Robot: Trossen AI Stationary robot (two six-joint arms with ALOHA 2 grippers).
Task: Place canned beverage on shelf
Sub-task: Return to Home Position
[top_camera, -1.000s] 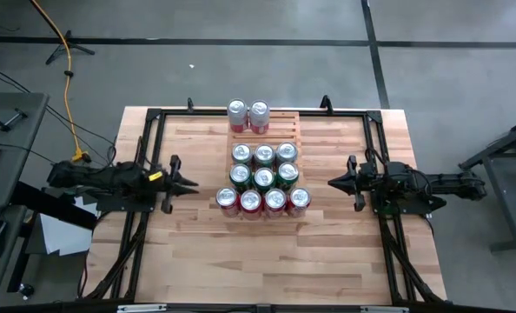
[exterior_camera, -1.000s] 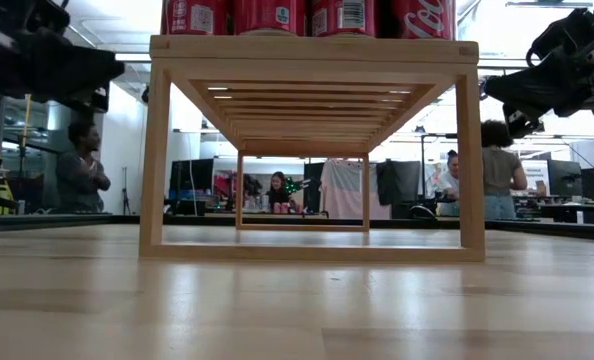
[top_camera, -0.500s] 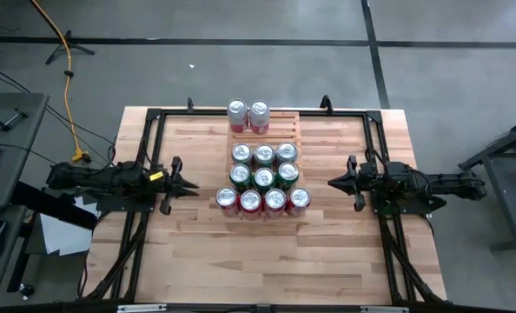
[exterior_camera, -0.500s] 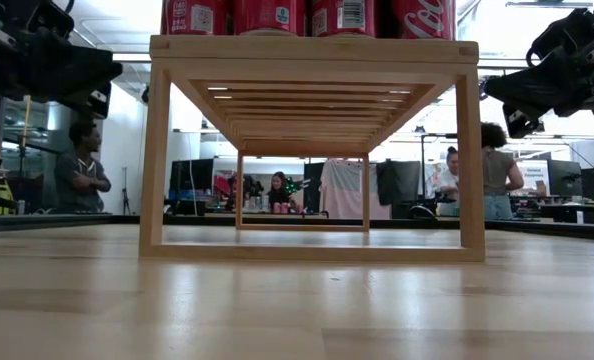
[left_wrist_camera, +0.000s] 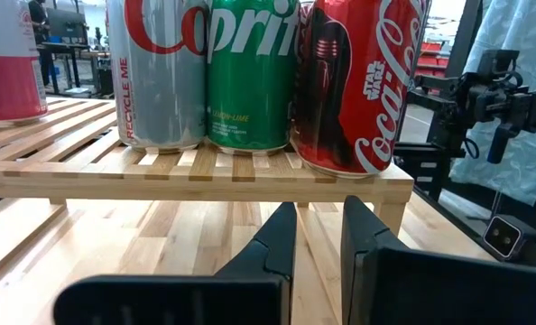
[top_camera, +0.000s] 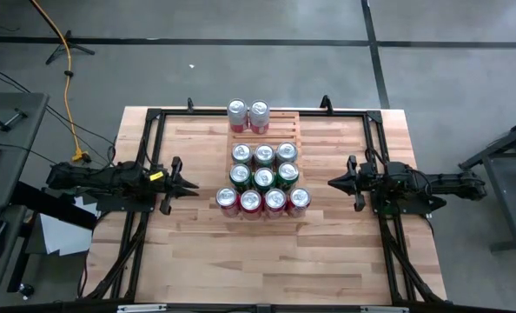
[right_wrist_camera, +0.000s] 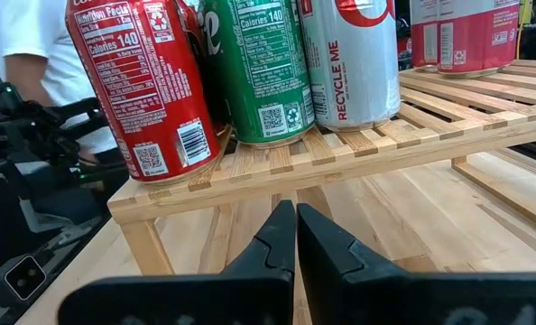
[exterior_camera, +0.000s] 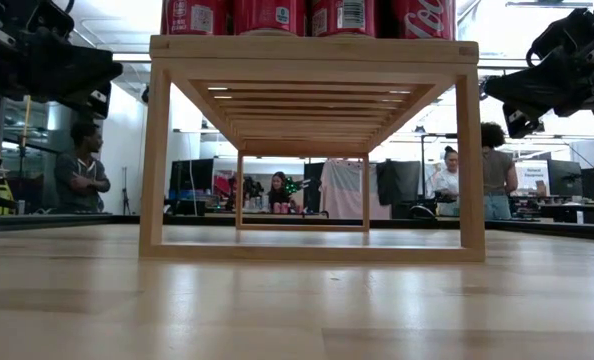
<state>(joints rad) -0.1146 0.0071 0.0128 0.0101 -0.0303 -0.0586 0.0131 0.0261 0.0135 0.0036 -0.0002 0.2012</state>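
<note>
The pale-wood slatted shelf stands mid-table on its legs. Several cans stand upright on its tiers: two silver-and-red ones at the far end, green ones in the middle, red ones along the near row. My left gripper hovers level to the left of the shelf, shut and holding nothing; in its wrist view it faces the red can at tier height. My right gripper hovers level on the right, shut and holding nothing.
A black frame runs along the table's edges. Bare wood lies between the shelf and the near edge. People stand and sit in the room beyond the table. A yellow cable lies on the floor to the left.
</note>
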